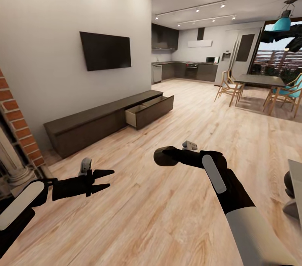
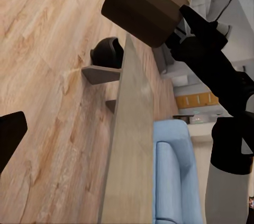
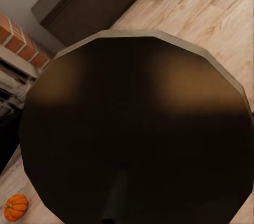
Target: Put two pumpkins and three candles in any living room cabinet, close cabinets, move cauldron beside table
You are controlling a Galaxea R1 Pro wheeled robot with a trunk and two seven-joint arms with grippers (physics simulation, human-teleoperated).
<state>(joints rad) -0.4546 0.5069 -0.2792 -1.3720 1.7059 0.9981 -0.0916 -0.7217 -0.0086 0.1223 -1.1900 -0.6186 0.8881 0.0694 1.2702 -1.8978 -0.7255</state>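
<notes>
My right gripper (image 1: 167, 157) is shut on a candle (image 2: 143, 5), a stubby tan cylinder held above the floor; its dark end face (image 3: 137, 129) is close to the right wrist camera. The long, low, dark cabinet (image 1: 92, 122) stands along the white wall ahead on the left, with one drawer (image 1: 149, 111) pulled open at its far end. A small orange pumpkin (image 3: 16, 207) lies on the floor near the brick fireplace. The black cauldron (image 2: 108, 52) sits on the floor beside a table (image 2: 127, 145). My left gripper (image 1: 107, 180) hangs open and holds nothing, low on the left.
A brick fireplace (image 1: 16, 125) is at the left edge, and a TV (image 1: 105, 50) hangs above the cabinet. A dining table with chairs (image 1: 258, 81) stands at the back right, with the kitchen (image 1: 184, 69) behind it. A blue sofa (image 2: 169, 176) lies beyond the near table.
</notes>
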